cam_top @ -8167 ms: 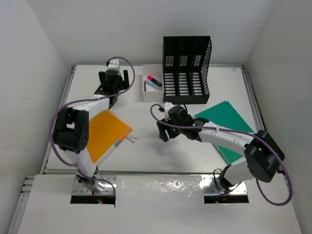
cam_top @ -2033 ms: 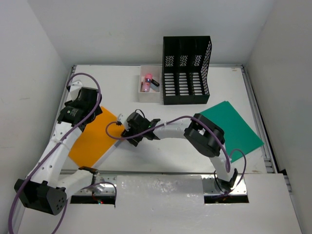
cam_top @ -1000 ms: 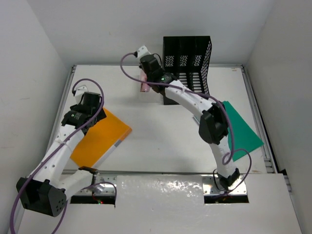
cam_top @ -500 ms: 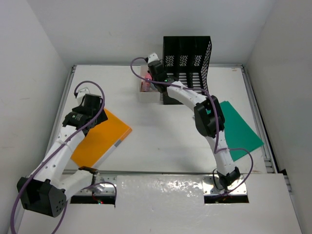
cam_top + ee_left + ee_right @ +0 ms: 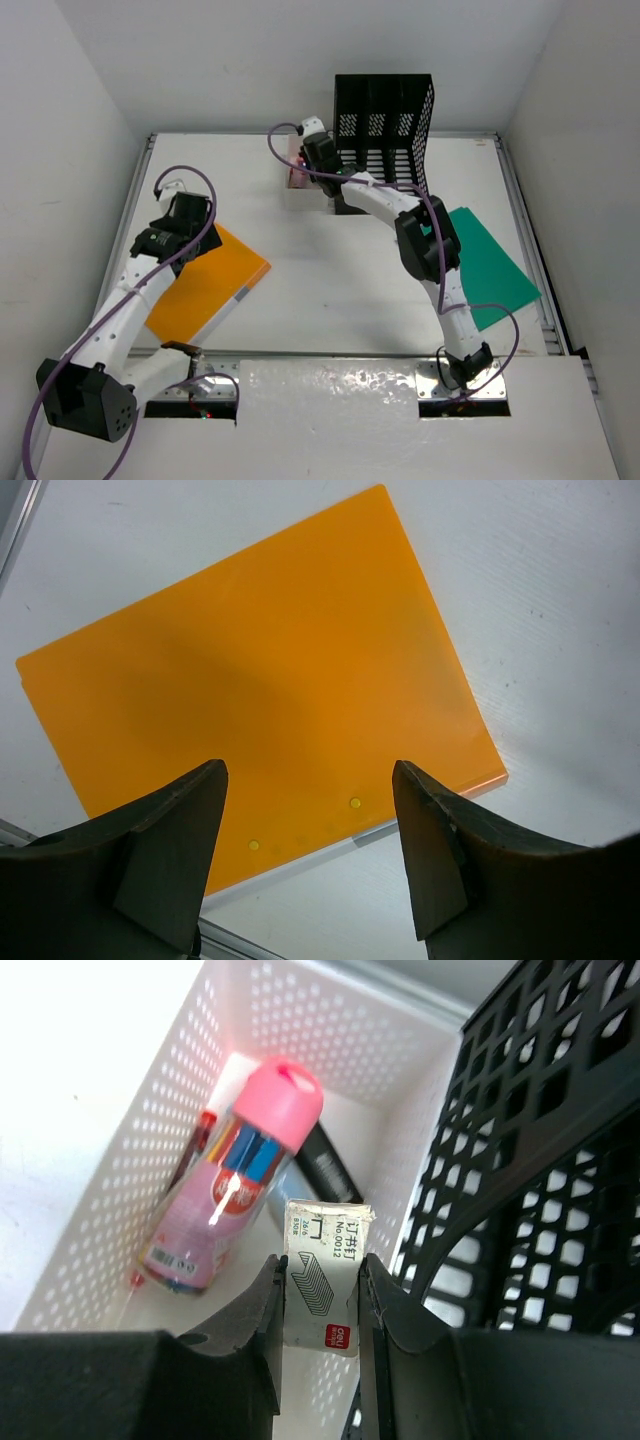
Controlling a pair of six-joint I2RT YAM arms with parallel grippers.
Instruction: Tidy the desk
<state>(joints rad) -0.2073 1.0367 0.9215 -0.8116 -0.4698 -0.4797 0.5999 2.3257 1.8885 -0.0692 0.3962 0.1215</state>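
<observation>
My right gripper [image 5: 322,1260] is shut on a small white staple box [image 5: 322,1285] and holds it upright over the white perforated basket [image 5: 170,1130] at the back of the desk [image 5: 330,300]. Inside the basket lie a pink-capped tube [image 5: 245,1175] and a black item [image 5: 330,1165]. In the top view the right gripper [image 5: 318,152] hovers at the basket [image 5: 300,190]. My left gripper [image 5: 308,780] stands open above the near edge of an orange folder [image 5: 250,670], touching nothing. That folder [image 5: 205,285] lies flat at the desk's left, below the left gripper [image 5: 180,222].
A black mesh file organizer [image 5: 385,140] stands right beside the basket, close to my right fingers [image 5: 540,1140]. A green folder [image 5: 490,265] lies flat at the right. White walls and metal rails [image 5: 135,215] bound the desk.
The right gripper carried the staple box from mid-desk to the back and, in the last second, shifted slightly right over the basket. The left arm moved toward the front left.
</observation>
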